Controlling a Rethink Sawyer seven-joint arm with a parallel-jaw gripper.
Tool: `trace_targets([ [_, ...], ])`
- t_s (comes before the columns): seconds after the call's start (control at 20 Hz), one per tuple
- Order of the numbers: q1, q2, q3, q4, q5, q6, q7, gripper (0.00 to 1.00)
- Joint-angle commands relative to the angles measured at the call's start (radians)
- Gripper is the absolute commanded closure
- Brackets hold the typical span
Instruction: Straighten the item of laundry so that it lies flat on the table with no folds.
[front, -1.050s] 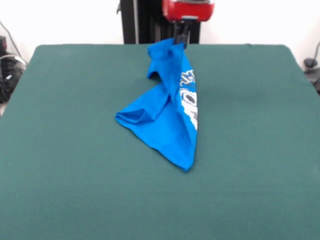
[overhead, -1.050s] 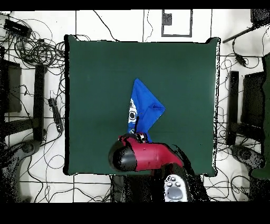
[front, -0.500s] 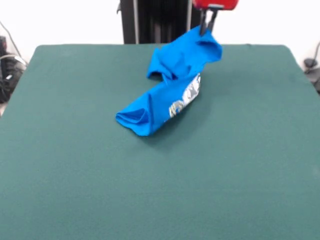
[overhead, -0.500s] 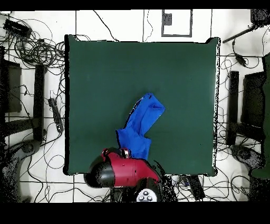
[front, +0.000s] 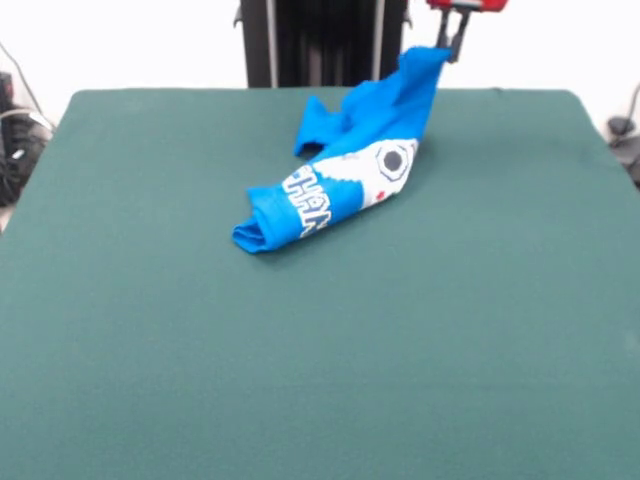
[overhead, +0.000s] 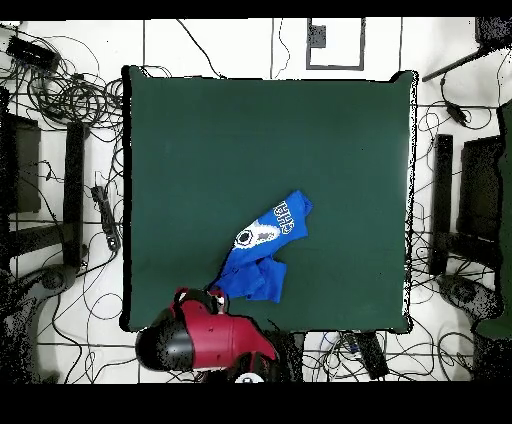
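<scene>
Shirt (front: 345, 175) now trails sideways across the desk (front: 320, 380), print turned up, after my pull; gripper (front: 458, 40) jaws clamp one corner, yet folds remain.

Soft, matt blue cloth, the T-shirt (front: 340, 165) hangs crumpled from my gripper (front: 458, 45), its white print flat and unshiny. Below it the table (front: 320, 350) wears dull green felt-like cloth, while my arm's red shell (overhead: 215, 340) above looks smooth, glossy plastic.
</scene>
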Motion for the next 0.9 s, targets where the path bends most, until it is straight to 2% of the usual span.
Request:
trace_targets([
  [0.05,0.123,0.035,-0.014,0.046,0.166,-0.04,0.354,1.0],
  [0.35,0.105,0.067,0.003,0.0,0.192,-0.04,0.331,1.0],
  [0.65,0.08,0.161,0.031,-0.079,0.215,-0.095,0.318,1.0],
  [0.9,0.078,0.182,0.044,-0.092,0.232,-0.101,0.319,1.0],
])
